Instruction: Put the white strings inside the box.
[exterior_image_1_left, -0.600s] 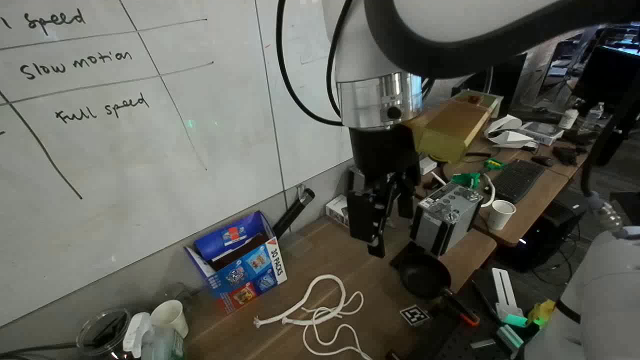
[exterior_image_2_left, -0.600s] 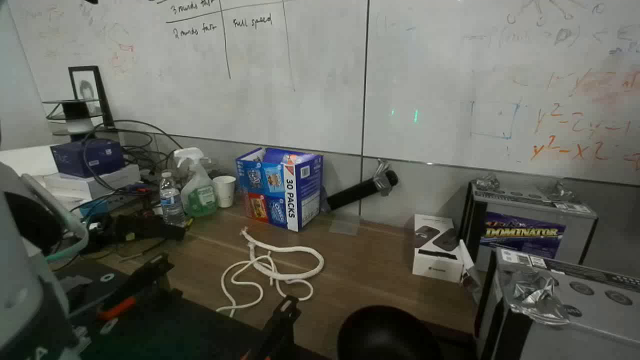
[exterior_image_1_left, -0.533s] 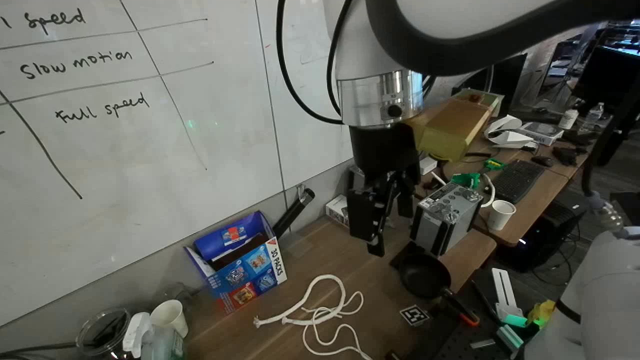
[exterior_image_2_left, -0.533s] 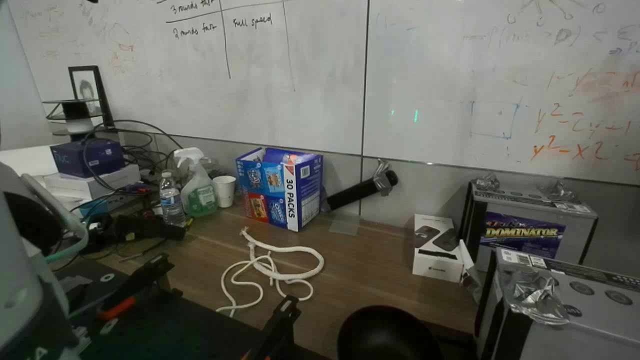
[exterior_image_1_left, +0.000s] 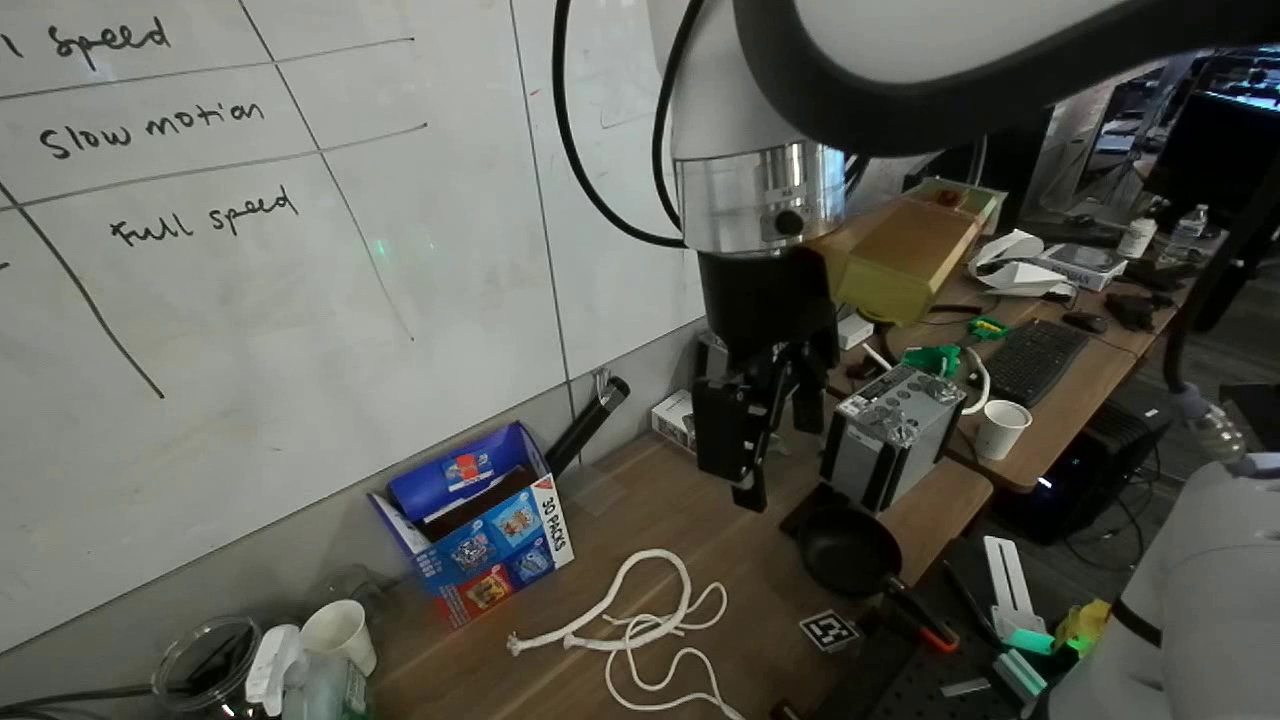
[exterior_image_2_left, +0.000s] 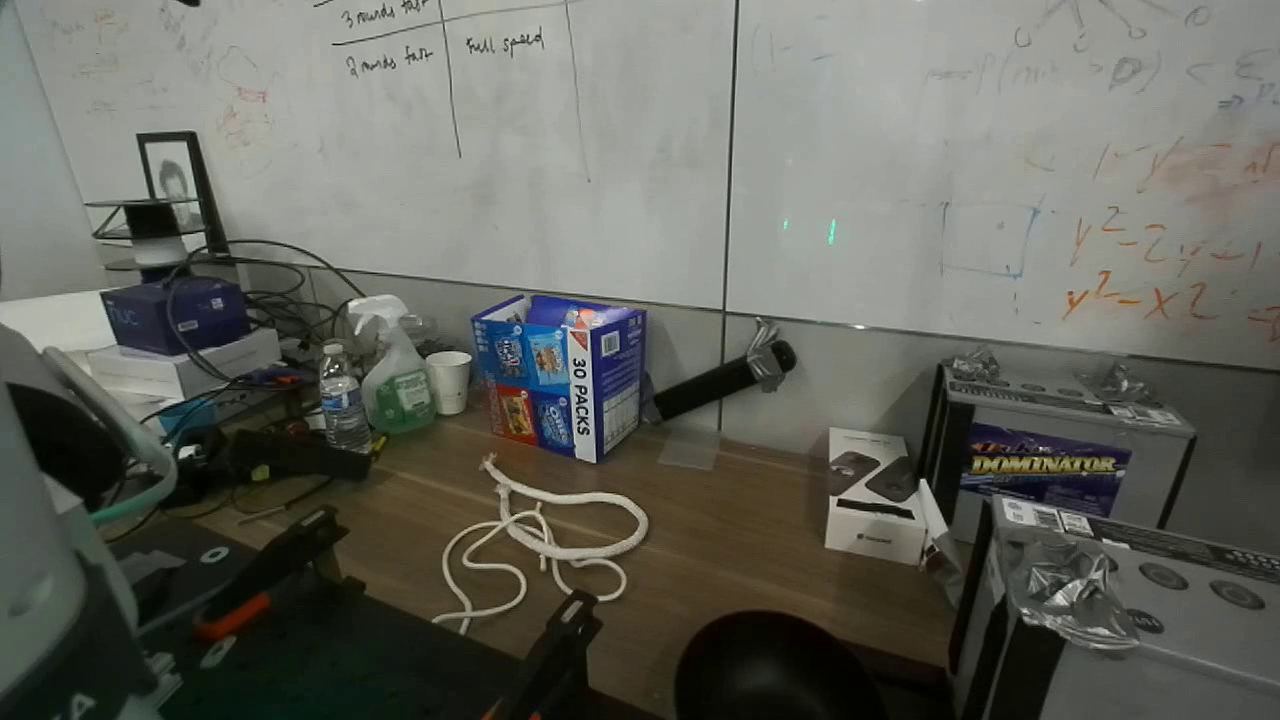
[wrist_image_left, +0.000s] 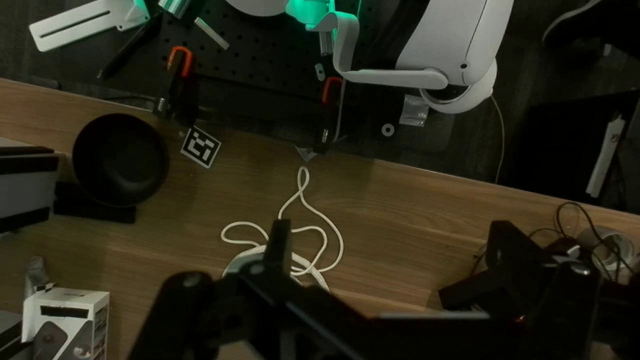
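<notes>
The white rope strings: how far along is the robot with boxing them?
Nothing looks done: the white strings lie on the brown wooden table, outside the open blue cardboard box. In hand: nothing; the black two-fingered gripper hangs open above the table. Remaining: gripping, lifting and boxing the strings.

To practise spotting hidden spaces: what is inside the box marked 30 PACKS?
Through its open top, the box shows a dark interior, with no distinct item. Its front panel hides the bottom, so anything there cannot be seen.
</notes>
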